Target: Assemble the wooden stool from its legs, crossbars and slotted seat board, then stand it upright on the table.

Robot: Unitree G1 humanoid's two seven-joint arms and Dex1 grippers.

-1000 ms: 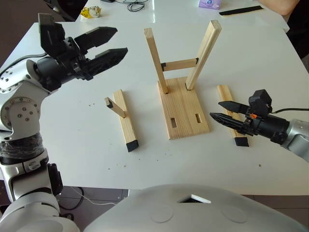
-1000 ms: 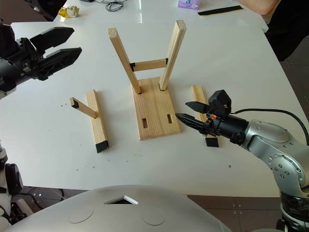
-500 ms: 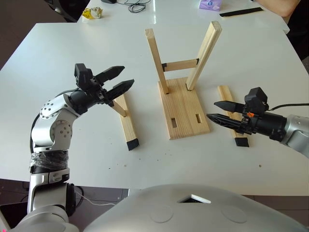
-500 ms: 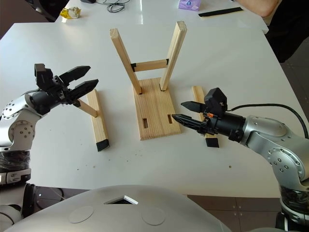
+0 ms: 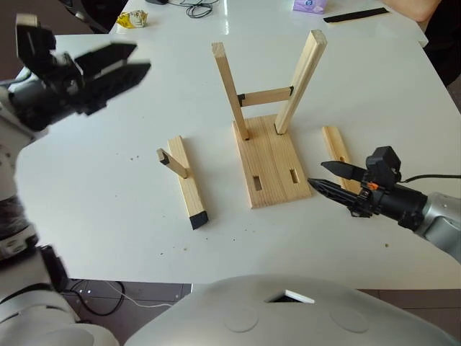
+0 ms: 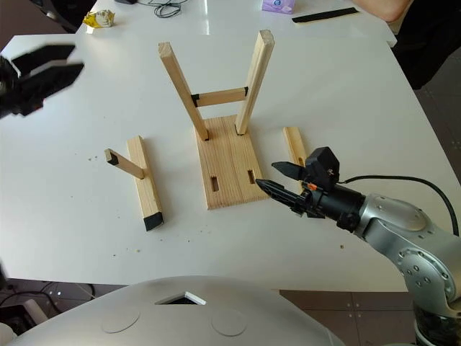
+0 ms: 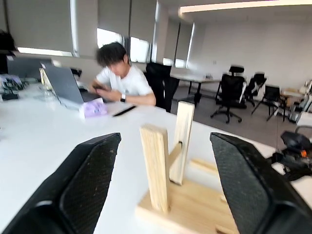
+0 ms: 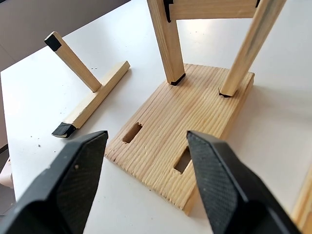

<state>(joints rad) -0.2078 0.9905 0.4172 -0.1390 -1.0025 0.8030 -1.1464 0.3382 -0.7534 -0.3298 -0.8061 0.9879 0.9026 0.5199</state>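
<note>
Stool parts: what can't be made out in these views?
Loose pale wooden leg right of the slotted wooden seat board: near end hidden behind the black right gripper, both eye views.
Two upright wooden legs: tops cut off by the edge, right wrist view.
Seat board: near end cut off by the edge, left wrist view.

The table is plain glossy white. The slotted seat board is pale yellow wood with fine straight grain running lengthwise; its two slots look dark. The standing legs, their crossbar, the left loose leg and the right loose leg are the same pale wood. The crossbar has black ends, and the left loose leg has a black cap. The left gripper and right gripper are black, the right one with a small orange spot. At the table's far edge lie a lilac packet, a yellow wrapper and a black strip.
</note>
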